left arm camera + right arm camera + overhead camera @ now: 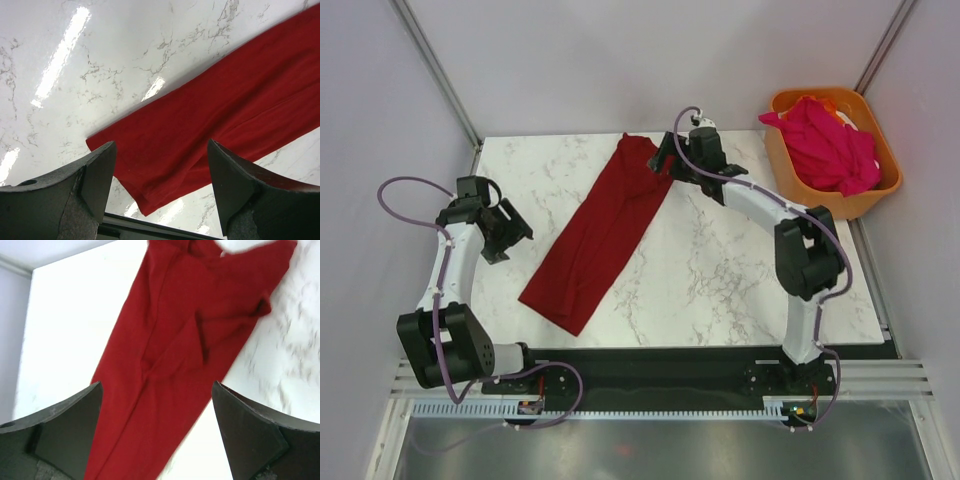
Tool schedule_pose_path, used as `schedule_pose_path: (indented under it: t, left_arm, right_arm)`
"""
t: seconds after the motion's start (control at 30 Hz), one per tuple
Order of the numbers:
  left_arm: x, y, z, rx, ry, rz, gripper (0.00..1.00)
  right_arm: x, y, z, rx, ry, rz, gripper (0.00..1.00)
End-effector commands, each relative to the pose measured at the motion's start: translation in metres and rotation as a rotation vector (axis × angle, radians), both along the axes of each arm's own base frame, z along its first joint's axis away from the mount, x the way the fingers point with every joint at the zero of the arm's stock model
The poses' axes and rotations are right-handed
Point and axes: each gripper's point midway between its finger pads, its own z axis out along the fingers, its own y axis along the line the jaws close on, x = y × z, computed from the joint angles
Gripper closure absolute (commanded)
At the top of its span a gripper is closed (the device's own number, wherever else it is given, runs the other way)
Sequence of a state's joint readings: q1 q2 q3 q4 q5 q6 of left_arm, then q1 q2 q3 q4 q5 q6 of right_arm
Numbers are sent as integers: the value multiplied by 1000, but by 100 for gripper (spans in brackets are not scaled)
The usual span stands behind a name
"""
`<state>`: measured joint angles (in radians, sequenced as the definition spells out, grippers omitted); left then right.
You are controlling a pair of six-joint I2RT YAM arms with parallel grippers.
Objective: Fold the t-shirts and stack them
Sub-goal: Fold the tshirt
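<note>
A dark crimson cloth t-shirt [600, 235], folded into a long strip, lies diagonally on the white marble worktop [720, 270]. The left end effector [160, 195] hangs spread near its lower end. The right end effector [157, 435] hangs spread above its upper end, gripping nothing.

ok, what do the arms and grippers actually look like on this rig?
Both arms have white link tubes with chunky black joint housings and black bases. A pale purple cable loops along each. The left gripper and right gripper are black with two broad, wedge-shaped fingers, matte and slightly textured. No markings readable.

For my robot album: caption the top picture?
Red t-shirt folded long on marble, open grippers either side.
</note>
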<state>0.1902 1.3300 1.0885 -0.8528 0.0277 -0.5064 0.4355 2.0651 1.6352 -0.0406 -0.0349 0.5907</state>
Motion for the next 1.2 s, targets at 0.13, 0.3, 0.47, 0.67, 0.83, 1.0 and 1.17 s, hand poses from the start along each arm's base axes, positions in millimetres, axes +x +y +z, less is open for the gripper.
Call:
schedule_pose_path:
  t: [0.13, 0.3, 0.47, 0.67, 0.83, 1.0, 1.17]
  left_arm:
    - [3, 1, 14, 32, -62, -28, 20]
    - [1, 1, 19, 45, -80, -26, 20]
    - [0, 1, 22, 52, -93, -25, 20]
    - [-1, 2, 24, 56, -101, -21, 20]
    - [-2, 1, 25, 55, -105, -24, 20]
    - [-2, 2, 25, 56, -103, -23, 20]
    - [-4, 1, 25, 58, -106, -28, 20]
  right_arm:
    - [-145, 86, -41, 284, 285, 249, 6]
    - [-173, 100, -63, 244, 371, 216, 9]
    - [-202, 116, -87, 216, 452, 226, 15]
    - [-226, 119, -121, 172, 540, 215, 18]
    - [-240, 112, -144, 148, 594, 192, 21]
    - [-234, 118, -150, 162, 576, 199, 65]
    - [-237, 99, -160, 107, 565, 169, 91]
